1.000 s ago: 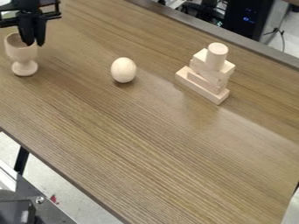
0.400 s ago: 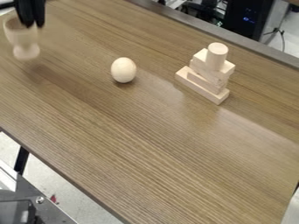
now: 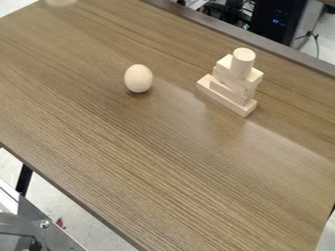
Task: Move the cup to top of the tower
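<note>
Cup (image 3: 60, 2) is at the top edge of the camera view, left of centre: pale rounded bottom end, blurred, rest cut off. My read is we're in the carry phase, cup on its way to the tower (image 3: 226, 90); placing is not done. Step to do well: keep the cup upright and high, since the target is the flat top of the upright cylinder (image 3: 243, 61), the highest point of the stack. Come in above that top, not sideways at its level; a side knock would likely take the cylinder off the blocks (image 3: 228, 87) under it. Those sit at odd angles, so assume little margin. Route over or behind the ball (image 3: 138, 78), which stands on the counter (image 3: 144, 166) between cup and tower and would probably roll if touched. Stop directly over the cylinder, center the cup's foot, let any sway die, then lower slowly straight down. Ease off at contact, no pressing. Release evenly both sides, then back straight up so nothing drags the rim. Jaws vs cup: can't tell whether they're spread, pressed together or pinching it, nor where on the cup they'd be. Confirm the grip before crossing to the stack.
</note>
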Robot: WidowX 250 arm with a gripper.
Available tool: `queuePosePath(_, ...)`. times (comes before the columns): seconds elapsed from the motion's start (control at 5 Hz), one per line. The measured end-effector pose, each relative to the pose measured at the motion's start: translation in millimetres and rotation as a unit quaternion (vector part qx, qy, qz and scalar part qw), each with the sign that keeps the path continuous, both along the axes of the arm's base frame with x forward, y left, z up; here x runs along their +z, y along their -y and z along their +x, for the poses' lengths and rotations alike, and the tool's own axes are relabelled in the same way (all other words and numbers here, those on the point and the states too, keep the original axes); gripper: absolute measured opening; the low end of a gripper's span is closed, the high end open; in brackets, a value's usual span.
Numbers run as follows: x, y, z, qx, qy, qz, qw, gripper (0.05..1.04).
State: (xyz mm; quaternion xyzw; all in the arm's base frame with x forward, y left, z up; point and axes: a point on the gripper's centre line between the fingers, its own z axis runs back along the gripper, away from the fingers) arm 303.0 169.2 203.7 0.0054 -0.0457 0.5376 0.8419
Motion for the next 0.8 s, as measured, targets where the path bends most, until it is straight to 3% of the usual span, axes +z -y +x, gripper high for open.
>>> queuePosePath(0.2,4.1,36.1,13.6,-0.054,-0.053,-0.034,0.9966,0.099)
queuePosePath(0.4,10.0,70.0,16.3,-0.1,-0.08,-0.055,0.9902,0.099)
queuePosePath(0.6,5.9,96.3,7.6,-0.132,-0.091,-0.063,0.985,0.099)
queuePosePath(0.8,16.6,123.3,-10.6,-0.161,-0.073,-0.063,0.9823,0.099)
